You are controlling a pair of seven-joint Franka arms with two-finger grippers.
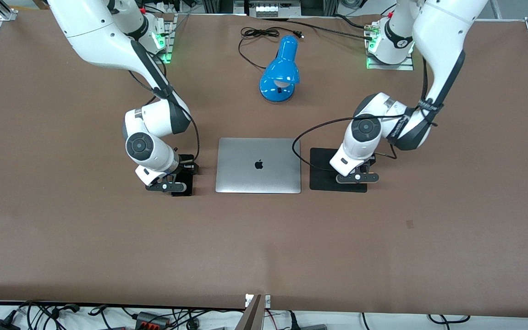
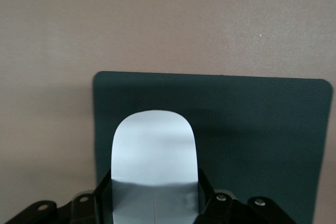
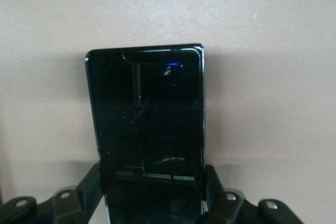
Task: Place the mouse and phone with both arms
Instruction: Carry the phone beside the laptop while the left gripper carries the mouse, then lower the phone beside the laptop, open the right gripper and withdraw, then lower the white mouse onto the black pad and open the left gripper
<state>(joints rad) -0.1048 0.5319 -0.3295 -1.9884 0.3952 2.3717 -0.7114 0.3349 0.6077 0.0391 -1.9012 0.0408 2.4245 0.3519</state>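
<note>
My left gripper (image 1: pixel 358 176) is low over the black mouse pad (image 1: pixel 321 169), beside the laptop toward the left arm's end. In the left wrist view its fingers (image 2: pixel 206 184) press both sides of the white mouse (image 2: pixel 153 145), which lies on or just above the pad (image 2: pixel 252 129). The front view hides the mouse under the hand. My right gripper (image 1: pixel 172 181) is low beside the laptop toward the right arm's end. Its fingers (image 3: pixel 211 179) grip the long edges of the black phone (image 3: pixel 144 108), close to the table. The phone's edge shows in the front view (image 1: pixel 186 185).
A closed silver laptop (image 1: pixel 258 165) lies between the two grippers. A blue desk lamp (image 1: pixel 280 73) with a black cord (image 1: pixel 255 34) stands farther from the front camera than the laptop. The brown table (image 1: pixel 264 247) stretches wide toward the front camera.
</note>
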